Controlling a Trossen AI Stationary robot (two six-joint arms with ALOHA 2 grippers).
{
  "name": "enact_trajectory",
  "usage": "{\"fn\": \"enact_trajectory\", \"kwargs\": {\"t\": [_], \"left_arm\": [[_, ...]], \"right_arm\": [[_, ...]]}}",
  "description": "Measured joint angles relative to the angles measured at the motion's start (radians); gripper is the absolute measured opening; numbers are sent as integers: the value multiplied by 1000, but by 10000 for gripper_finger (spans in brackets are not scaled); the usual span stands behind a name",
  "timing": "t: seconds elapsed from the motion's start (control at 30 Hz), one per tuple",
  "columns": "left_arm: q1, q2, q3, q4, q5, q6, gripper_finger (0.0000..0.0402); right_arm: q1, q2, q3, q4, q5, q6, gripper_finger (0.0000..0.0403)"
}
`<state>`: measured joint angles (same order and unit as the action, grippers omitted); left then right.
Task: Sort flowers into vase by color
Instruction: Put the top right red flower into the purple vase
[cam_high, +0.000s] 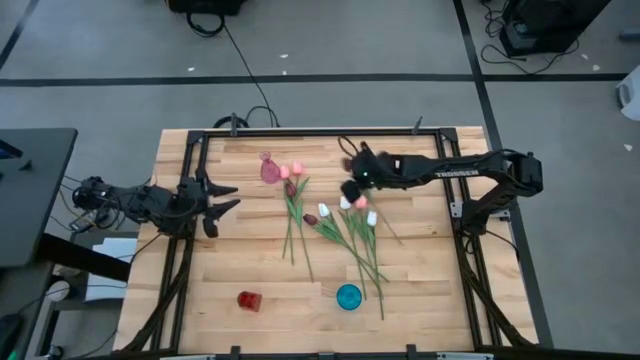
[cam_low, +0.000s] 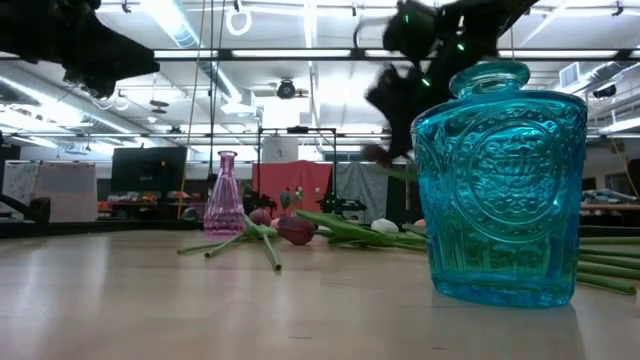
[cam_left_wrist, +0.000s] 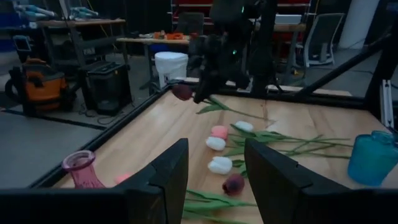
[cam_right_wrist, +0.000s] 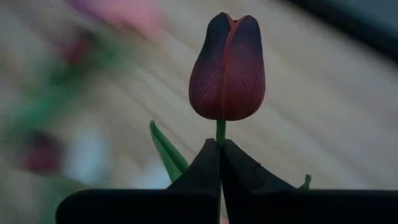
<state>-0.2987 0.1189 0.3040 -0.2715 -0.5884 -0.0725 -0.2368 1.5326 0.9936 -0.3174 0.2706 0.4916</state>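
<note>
A dark maroon tulip (cam_right_wrist: 227, 68) is pinched by its stem just under the bud between the closed fingers of the right gripper (cam_right_wrist: 219, 148). In the left wrist view this flower (cam_left_wrist: 182, 92) is seen lifted clear of the table (cam_high: 420, 290), its leaf and stem trailing behind the gripper.

The pink glass vase (cam_high: 269, 168) is taken as the landmark. The right gripper (cam_high: 351, 190) is held well to the right of the pink glass vase, above the far end of the loose flowers. The remaining flowers (cam_high: 345, 232) are spread on the table between the pink glass vase and the blue vase (cam_high: 348, 297): pink buds (cam_high: 291, 170) lie just beside the pink glass vase, a maroon bud (cam_high: 310, 219) lies farther out, and white buds (cam_high: 371, 217) lie farther still toward the right gripper. Their green stems run toward the blue vase. A small red vase (cam_high: 249, 300) stands well apart from the pink glass vase, near the table's front edge.

The left gripper (cam_high: 226, 197) is held to the left of the pink glass vase, its fingers (cam_left_wrist: 165, 180) spread apart with nothing between them.
</note>
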Motion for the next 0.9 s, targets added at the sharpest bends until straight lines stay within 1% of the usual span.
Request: {"fn": "enact_trajectory", "kwargs": {"t": [0.07, 0.13, 0.23, 0.3, 0.4, 0.5, 0.6, 0.73, 0.8, 0.9], "left_arm": [[10, -4, -12, 26, 11, 15, 163], [27, -1, -22, 64, 61, 17, 163], [62, 2, -41, 135, 155, 3, 163], [92, 15, -45, 149, 192, -16, 163], [143, 53, -46, 156, 201, -38, 163], [195, 97, -47, 212, 268, -42, 163], [241, 139, -47, 274, 315, -44, 163], [282, 183, -47, 297, 308, -41, 163], [297, 197, -47, 306, 288, -39, 163], [304, 205, -46, 291, 223, -38, 163]], "right_arm": [[-2, 4, 0, 208, -74, -88, 12], [-8, 18, 2, 406, -157, -166, 12], [-18, 47, 2, 641, -253, -228, 12], [-27, 72, 2, 784, -295, -248, 12], [-42, 128, 2, 985, -329, -259, 12], [-62, 191, 2, 1148, -363, -264, 13], [-88, 238, 52, 1229, -394, -264, 13], [-108, 325, 206, 1246, -458, -288, 13], [-109, 378, 301, 1231, -497, -313, 13], [-109, 436, 436, 1195, -532, -356, 13]]}}
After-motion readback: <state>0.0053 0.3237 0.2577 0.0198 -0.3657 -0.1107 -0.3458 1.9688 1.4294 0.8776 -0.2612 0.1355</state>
